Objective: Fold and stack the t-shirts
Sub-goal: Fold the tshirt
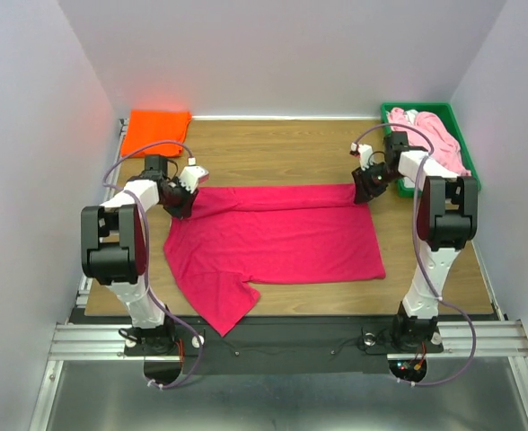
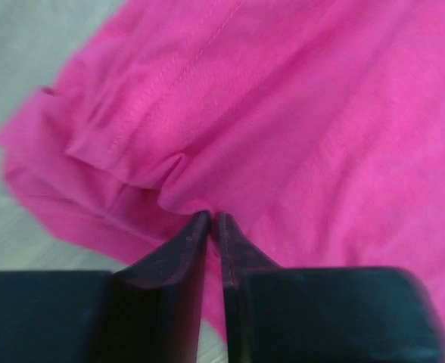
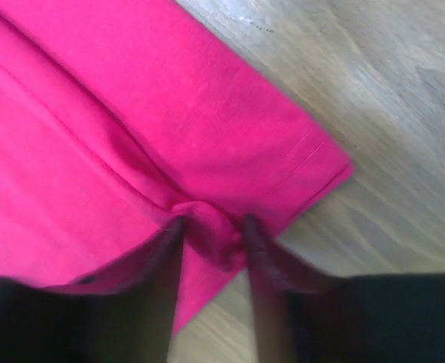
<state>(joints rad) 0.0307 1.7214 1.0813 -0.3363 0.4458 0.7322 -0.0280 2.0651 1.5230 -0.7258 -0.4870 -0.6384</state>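
Observation:
The crimson-magenta t-shirt lies spread across the middle of the table, with one sleeve pointing toward the near edge. My left gripper is at its far left corner and is shut on the cloth near a hemmed edge. My right gripper is at the far right corner, its fingers pressed on either side of a bunched fold of the shirt. The bright orange t-shirt lies folded at the far left. The pale pink t-shirt is heaped in the green tray.
The green tray stands at the far right corner, just behind the right arm. White walls close in the table on the left, back and right. Bare wood shows beside the shirt's right corner.

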